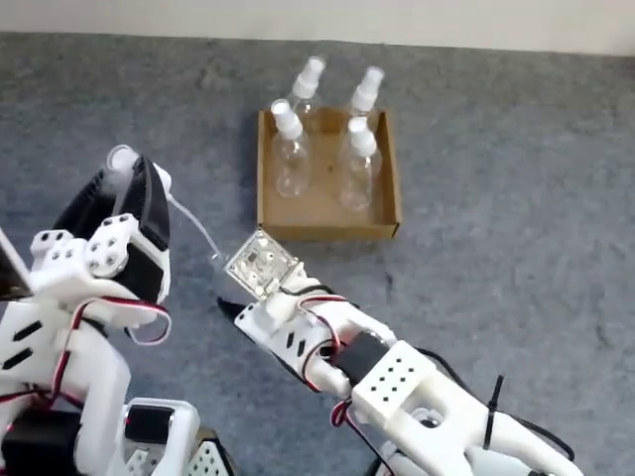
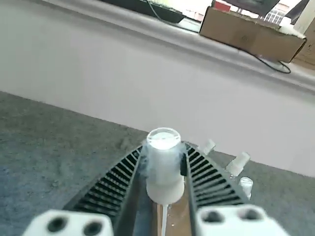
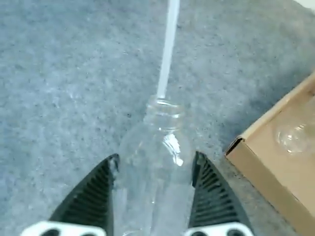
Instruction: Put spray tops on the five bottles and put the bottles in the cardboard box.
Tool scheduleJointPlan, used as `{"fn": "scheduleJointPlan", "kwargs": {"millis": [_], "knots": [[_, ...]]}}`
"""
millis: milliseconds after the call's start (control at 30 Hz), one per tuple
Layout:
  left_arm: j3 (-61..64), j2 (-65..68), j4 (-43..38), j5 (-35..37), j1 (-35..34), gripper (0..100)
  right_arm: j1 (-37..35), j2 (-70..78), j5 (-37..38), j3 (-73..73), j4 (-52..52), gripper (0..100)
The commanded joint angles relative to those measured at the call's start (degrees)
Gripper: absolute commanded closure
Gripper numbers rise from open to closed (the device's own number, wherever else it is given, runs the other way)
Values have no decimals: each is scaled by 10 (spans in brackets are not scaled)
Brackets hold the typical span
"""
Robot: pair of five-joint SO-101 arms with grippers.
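now, left gripper (image 2: 165, 156): clenched on the white spray top (image 2: 164, 177), its ribbed fingers (image 2: 118, 182) pressing the collar from both sides so the cap points up and the tube hangs free below.
dip tube (image 3: 169, 44): a thin straight line running from the spray top down towards the open neck (image 3: 165, 110). its tip looks to be at or just inside the mouth, and i cannot tell how deep it goes.
right gripper (image 3: 156, 158): grasping the clear bottle (image 3: 155, 169) around its body, one jaw on each side. the neck pokes out past the fingertips, which leaves the mouth clear for the tube.
why two arms: probably one steadies the bottle while the other brings the top, since a loose bottle would tip or roll when pushed.
cardboard box (image 1: 327, 230): on the grey carpet (image 1: 516, 198), just beyond the two grippers, near enough for a short carry once the top is on.
bottles in the box (image 1: 291, 149): four, standing side by side, each with a white spray top on and the tops pointing up.
progress, as a judgement: four of five packed, and the bottle in hand is the last, uncapped.
risk: the thin tube may bend or miss the mouth if the two arms are not lined up.
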Motion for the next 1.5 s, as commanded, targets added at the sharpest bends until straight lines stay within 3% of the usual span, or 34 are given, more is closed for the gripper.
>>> {"fn": "scheduleJointPlan", "kwargs": {"millis": [0,300,567,833,1200,1467], "knots": [[12,0,-17,3,7,996,-6,-20,-7,-6,-14,995],[29,5,-52,2,7,996,-6,-23,-7,-5,-12,995],[31,0,-51,4,-18,996,-5,-145,-5,58,-10,995],[56,0,-39,4,29,996,-5,-152,-7,65,-10,995],[128,0,-26,3,37,996,9,-153,-8,65,-13,995],[21,0,-25,-29,39,996,30,-150,-8,66,-13,995]]}}
